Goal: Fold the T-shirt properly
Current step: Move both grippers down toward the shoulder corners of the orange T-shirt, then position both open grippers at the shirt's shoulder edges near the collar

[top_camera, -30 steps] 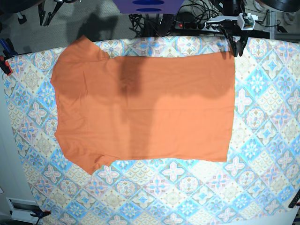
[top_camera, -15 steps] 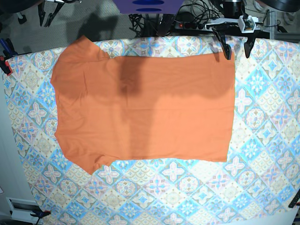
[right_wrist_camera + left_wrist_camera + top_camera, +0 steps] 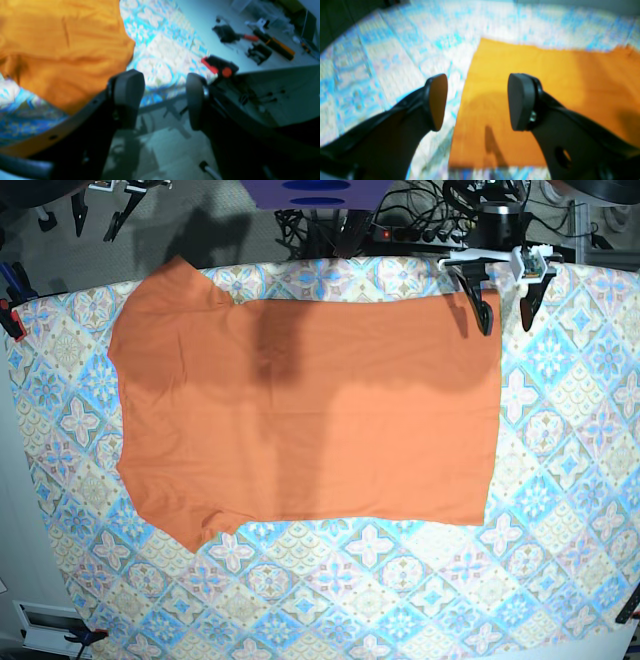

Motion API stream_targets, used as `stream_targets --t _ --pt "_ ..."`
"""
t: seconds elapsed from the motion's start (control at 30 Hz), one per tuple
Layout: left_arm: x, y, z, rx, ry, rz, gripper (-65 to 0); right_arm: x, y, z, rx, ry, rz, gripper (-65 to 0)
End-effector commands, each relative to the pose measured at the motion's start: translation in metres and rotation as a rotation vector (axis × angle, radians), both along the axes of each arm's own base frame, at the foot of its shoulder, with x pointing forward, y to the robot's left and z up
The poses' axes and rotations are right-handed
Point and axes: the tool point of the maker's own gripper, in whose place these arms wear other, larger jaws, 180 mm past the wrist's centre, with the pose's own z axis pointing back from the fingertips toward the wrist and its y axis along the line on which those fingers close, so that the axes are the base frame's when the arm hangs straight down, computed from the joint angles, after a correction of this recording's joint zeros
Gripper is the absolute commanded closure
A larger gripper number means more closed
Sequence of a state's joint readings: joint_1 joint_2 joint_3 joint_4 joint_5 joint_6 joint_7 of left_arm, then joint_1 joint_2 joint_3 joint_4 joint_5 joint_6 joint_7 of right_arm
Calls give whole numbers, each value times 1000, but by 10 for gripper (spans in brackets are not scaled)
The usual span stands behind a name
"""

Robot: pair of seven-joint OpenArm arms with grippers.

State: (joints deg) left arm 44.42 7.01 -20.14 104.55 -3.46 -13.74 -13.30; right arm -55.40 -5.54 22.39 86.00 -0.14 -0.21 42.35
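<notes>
- My left fingers stand open, empty, straddling the far right hem corner of the plain orange thin-fabric T-shirt.
- My right fingers, parted and empty, hang off the tabletop's far left edge.
- The shirt lies flat, long axis left-right; the left arm is nearer.

A workshop: hand tools litter a white bench, cables tangle behind the table.

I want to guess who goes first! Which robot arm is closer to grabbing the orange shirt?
Probably left. The left gripper hangs open over the T-shirt's hem corner; the right gripper, also open, sits off the table edge.
</notes>
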Motion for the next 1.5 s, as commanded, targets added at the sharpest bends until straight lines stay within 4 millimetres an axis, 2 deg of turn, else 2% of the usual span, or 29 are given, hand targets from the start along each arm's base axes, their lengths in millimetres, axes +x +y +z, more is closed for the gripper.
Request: stream_targets --t 0.0,0.23,0.43,0.57,0.7,0.83,1.0,1.17,1.3,1.47 --pt "6 -1 15 2 -42 -12 -379 0 -4 9 -18 -9 3 -299" --pt "14 -30 23 -49 8 -170 -379 22 -13 6 27 136 -52 -299" --pt "13 -38 33 -110 77 -276 -379 36 -13 16 38 169 -60 -299" --pt "13 -14 43 -131 128 -325 -379 47 -15 15 53 191 -78 -299" --pt "13 32 51 -109 193 -278 -379 51 -18 3 84 241 -109 -299" --pt "8 53 52 -66 226 -231 -381 52 -16 0 95 256 -110 -299" --pt "2 60 39 9 305 -216 -385 58 -14 3 96 241 -104 -299" --pt "-5 62 29 42 353 -193 -382 65 -4 1 110 241 -63 -299" --pt "-7 59 27 27 355 -182 -381 66 3 -3 128 252 -52 -299" --pt "-10 57 24 14 356 -167 -379 72 1 -9 149 290 -78 -299"
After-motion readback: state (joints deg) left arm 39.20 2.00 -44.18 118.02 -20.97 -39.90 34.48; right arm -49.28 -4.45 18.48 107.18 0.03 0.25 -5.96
